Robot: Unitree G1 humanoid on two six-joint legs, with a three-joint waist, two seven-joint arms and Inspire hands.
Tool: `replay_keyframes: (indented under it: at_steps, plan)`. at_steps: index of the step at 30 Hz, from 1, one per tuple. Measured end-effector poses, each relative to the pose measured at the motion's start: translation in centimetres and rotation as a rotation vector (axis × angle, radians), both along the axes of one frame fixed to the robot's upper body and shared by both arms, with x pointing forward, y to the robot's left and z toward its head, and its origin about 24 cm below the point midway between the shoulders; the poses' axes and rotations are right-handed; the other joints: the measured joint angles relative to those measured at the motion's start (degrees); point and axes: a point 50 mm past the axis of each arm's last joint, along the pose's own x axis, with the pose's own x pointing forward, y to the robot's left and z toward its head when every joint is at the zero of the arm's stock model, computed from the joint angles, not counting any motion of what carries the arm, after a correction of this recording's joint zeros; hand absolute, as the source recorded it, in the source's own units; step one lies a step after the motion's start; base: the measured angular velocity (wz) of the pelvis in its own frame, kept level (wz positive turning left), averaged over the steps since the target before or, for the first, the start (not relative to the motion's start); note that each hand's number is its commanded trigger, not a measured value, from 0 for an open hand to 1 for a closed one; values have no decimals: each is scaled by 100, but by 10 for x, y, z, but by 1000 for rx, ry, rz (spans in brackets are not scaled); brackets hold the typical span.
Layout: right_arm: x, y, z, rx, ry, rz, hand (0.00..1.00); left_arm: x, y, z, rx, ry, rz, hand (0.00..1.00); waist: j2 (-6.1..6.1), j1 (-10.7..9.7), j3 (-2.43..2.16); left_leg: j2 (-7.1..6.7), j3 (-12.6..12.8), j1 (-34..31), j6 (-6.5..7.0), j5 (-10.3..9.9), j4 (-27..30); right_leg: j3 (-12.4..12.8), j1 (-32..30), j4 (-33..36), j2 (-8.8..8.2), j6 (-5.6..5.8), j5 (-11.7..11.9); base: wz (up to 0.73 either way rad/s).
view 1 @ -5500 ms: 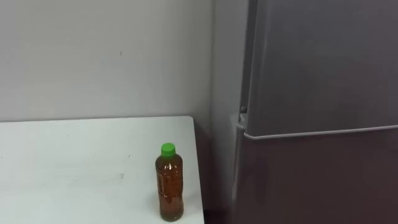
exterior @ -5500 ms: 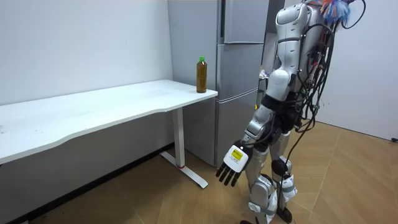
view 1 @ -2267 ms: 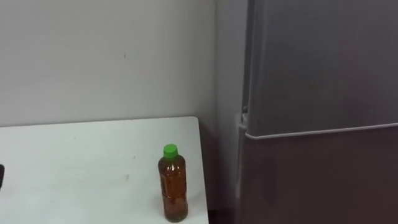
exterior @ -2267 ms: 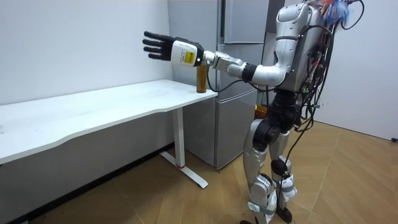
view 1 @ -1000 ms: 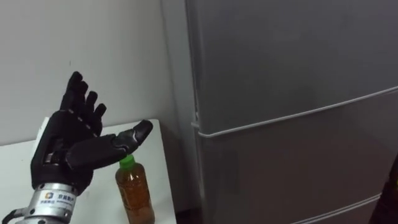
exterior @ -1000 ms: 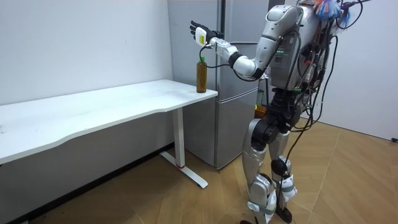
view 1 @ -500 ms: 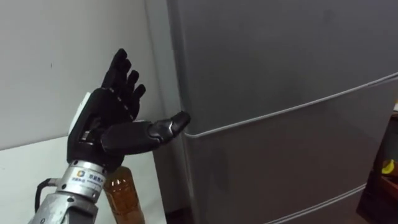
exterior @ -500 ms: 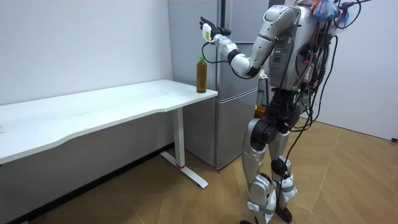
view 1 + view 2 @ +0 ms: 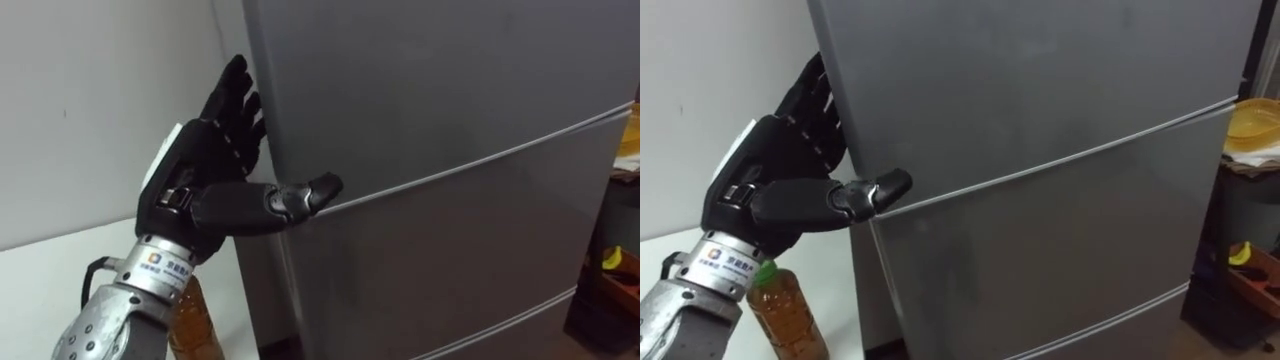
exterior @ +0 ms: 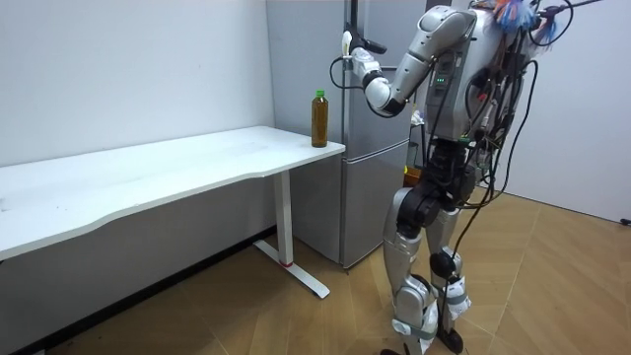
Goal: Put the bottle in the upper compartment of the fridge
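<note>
The bottle [image 9: 192, 322] stands upright on the table [image 10: 177, 163], close to the corner nearest the fridge [image 9: 450, 90], with its green cap on (my own wrist hides most of it in the left eye view). My left hand [image 9: 200, 175] is raised above it and has hold of nothing. The fingers [image 9: 235, 95] are straight and a little spread, reaching up along the left edge of the upper door. The thumb [image 9: 285, 198] stretches sideways across the door's front, its tip at the seam [image 9: 480, 158] between the upper and lower doors. Whether the fingers touch that edge I cannot tell. The upper door is closed. In the room view I stand upright before the fridge, beside the table's end, with my left arm lifted to the upper door.
</note>
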Motion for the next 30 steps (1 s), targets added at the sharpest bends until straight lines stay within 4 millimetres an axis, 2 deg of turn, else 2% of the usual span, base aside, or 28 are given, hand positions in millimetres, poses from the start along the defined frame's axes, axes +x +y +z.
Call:
replay_keyframes:
  at_steps: [12, 13, 15, 16, 22, 25, 26, 28, 30]
  plan:
    - [2, -1, 1, -9, 0, 35, 0, -2, -8, 0, 21, -9, -52, 0, -15, 3, 10, 3, 32, 5, 0, 0, -2, 8, 1, 0, -1, -1, 1, 0]
    - [2, -1, 1, -10, -1, 35, 0, -2, -8, 0, 22, -10, -56, 35, -16, 4, 10, 3, 32, 5, 0, 0, -2, 7, 1, 0, -1, -1, 1, 0]
    - [2, -1, 1, -11, -3, 36, 0, -2, -9, 0, 24, -10, -60, 72, -16, 7, 10, 3, 32, 5, 0, 0, -1, 5, 2, 0, -1, -1, 1, 0]
    - [2, -1, 1, -12, -3, 37, 0, -2, -9, 0, 24, -10, -60, 100, -15, 9, 10, 3, 32, 5, 0, 0, -1, 5, 2, 0, -1, -1, 1, 0]
    - [2, -2, 1, -16, -5, 37, 0, -2, -4, 1, 10, -12, -31, 100, 2, 38, -2, 3, 25, -42, 0, 0, 4, 1, -32, -2, -1, -1, 1, 1]
    - [2, -2, 1, -18, -4, 39, 0, -3, -7, 2, 3, -20, -48, 81, 9, 90, -7, 3, 26, -48, 0, 0, 4, 0, -35, 1, -1, -1, 1, 0]
    - [2, -2, 1, -19, -4, 41, 0, -4, -9, 2, -1, -21, -59, 78, 12, 111, -9, 3, 26, -49, 0, 0, 4, 0, -35, 2, -1, -1, 1, 0]
    - [2, -2, 1, -21, -4, 54, 0, -4, -11, 2, -3, -17, -61, 66, 10, 129, -7, 3, 18, -59, 0, 0, 3, -6, -32, 4, 0, -2, 3, 2]
    - [2, -3, 1, -25, -6, 62, 0, -4, -10, 2, -1, -20, -56, 60, 10, 128, -8, 4, 16, -67, 0, 0, 3, -14, -10, 6, 1, -3, 4, 0]
